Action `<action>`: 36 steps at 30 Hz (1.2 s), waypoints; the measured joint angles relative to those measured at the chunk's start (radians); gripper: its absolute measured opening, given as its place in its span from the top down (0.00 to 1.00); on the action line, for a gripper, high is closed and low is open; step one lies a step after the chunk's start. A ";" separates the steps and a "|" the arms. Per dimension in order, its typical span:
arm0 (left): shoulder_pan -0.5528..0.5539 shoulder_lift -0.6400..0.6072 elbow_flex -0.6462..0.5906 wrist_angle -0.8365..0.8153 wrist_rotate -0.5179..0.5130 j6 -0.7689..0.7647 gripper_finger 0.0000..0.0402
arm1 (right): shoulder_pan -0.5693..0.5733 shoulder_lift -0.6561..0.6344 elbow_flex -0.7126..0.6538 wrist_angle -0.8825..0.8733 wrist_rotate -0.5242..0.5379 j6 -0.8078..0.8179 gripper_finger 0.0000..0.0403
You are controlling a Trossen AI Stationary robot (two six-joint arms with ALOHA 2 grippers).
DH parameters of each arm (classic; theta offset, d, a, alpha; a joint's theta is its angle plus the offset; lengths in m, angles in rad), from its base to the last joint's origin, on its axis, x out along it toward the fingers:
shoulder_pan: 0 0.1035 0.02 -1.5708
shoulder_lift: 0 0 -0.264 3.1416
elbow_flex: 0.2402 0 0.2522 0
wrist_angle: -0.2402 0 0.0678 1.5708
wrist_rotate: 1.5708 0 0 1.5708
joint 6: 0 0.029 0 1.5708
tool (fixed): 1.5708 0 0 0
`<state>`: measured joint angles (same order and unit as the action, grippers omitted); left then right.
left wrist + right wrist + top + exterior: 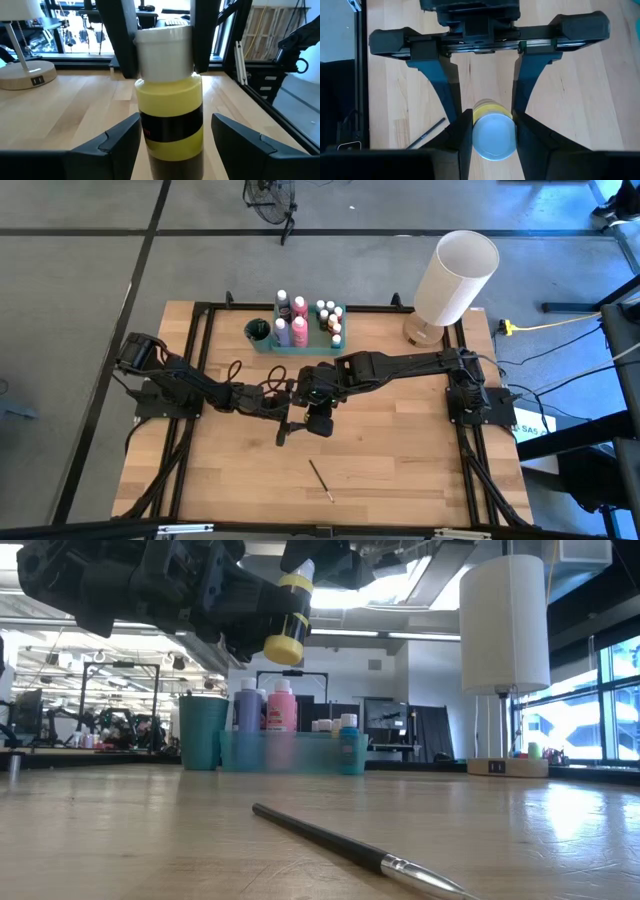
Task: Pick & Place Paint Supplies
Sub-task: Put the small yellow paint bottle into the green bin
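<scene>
A yellow paint bottle [170, 110] with a white cap hangs high above the middle of the table, with my right gripper [492, 136] shut on it. My left gripper [172, 137] comes in level from the table's left and is open. Its fingers [451, 95] stand on either side of the bottle's yellow body, and I cannot tell whether they touch it. In the high view both grippers meet at mid-table [305, 410] and cover the bottle. A thin dark paintbrush [321, 480] lies flat on the wood near the front edge. My right gripper pinches the bottle's white cap [492, 145] between its two fingers [125, 45], one on each side. The fingers slant steeply down from above. The bottle [285, 630] hangs below them, tilted and lifted clear of the table.
At the far edge a translucent green tray [300, 348] holds several paint bottles, with a teal cup [257, 331] beside it. A big white lamp [455, 280] stands at the far right corner. Bare wood lies to the left, to the right and in front of the grippers.
</scene>
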<state>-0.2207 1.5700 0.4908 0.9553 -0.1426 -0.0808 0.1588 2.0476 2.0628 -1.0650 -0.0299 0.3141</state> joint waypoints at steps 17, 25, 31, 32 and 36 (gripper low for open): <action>0.003 0.000 0.000 -0.015 0.005 0.006 0.70 | 0.000 0.000 0.000 0.000 0.001 0.004 0.70; 0.003 0.000 0.000 -0.019 0.005 0.020 0.72 | 0.001 0.000 0.000 0.026 0.023 0.019 0.63; 0.003 0.000 0.000 -0.022 0.006 0.021 0.73 | 0.004 0.000 0.002 0.024 0.030 0.016 0.51; 0.003 0.000 0.000 -0.020 0.007 0.021 0.72 | 0.004 0.000 0.002 0.024 0.034 0.027 0.49; 0.003 0.000 0.000 -0.020 0.007 0.020 0.72 | 0.006 -0.007 0.002 0.012 0.033 0.035 0.43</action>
<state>-0.2180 1.5700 0.4908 0.9356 -0.1356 -0.0612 0.1647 2.0404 2.0648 -1.0527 0.0030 0.3491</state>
